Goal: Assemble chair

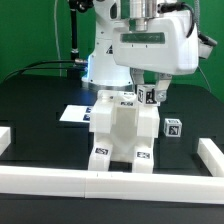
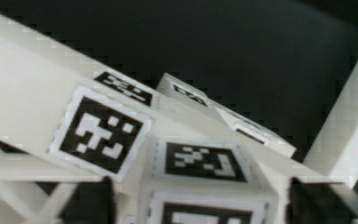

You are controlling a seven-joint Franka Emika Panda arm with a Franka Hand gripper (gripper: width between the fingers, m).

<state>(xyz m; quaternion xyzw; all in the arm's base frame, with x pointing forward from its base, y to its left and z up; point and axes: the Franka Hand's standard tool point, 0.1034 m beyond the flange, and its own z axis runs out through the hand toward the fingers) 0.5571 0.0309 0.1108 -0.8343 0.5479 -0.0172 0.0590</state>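
Part-built chair (image 1: 120, 135) stands mid-frame in the exterior view; pincer (image 1: 151, 96) hangs at its top edge, spread or pinching unclear; plastic looks rigid, light, slick, so best gripped across a block's flat sides.

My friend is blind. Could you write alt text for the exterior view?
The robot's gripper hangs close over a partly built white chair standing on a black table. A small tagged piece sits toward the exterior view's right of it; plain white bars edge the table.
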